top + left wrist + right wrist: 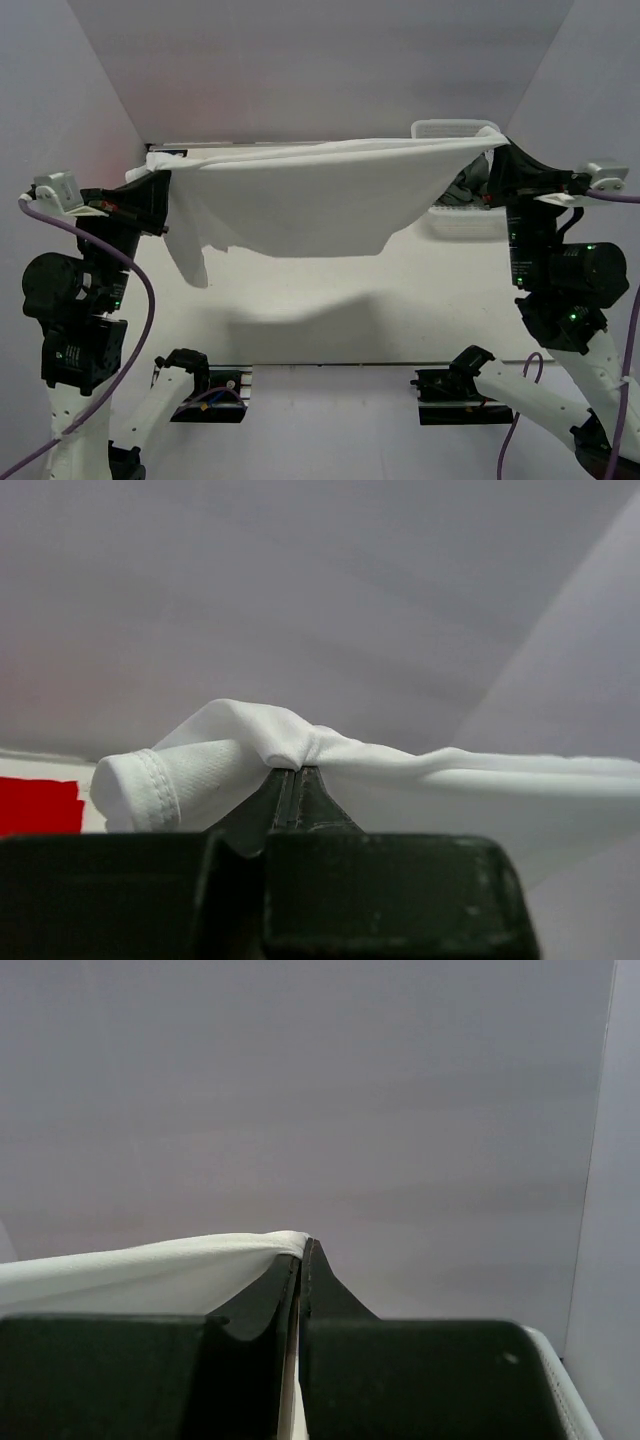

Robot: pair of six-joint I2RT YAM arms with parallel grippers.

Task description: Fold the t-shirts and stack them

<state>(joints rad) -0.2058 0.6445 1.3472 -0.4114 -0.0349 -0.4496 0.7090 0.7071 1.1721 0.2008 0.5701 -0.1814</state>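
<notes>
The white t-shirt (pixel 300 200) hangs stretched in the air between both arms, high above the table, sagging in the middle with a sleeve drooping at the left. My left gripper (pixel 160 180) is shut on its left end; the wrist view shows the cloth (pixel 230 760) pinched at the closed fingertips (pixel 295 770). My right gripper (pixel 497 142) is shut on the right end, and cloth (pixel 150 1270) runs left from its closed tips (pixel 303 1245). A strip of the red t-shirt (pixel 40 805) shows at the left. A bit of the dark grey t-shirt (pixel 468 185) shows behind the right arm.
The white lattice basket (pixel 450 128) stands at the back right, partly behind the raised shirt; its rim shows in the right wrist view (pixel 570 1380). White walls enclose the table on three sides. The shirt's shadow falls on the table (pixel 330 310).
</notes>
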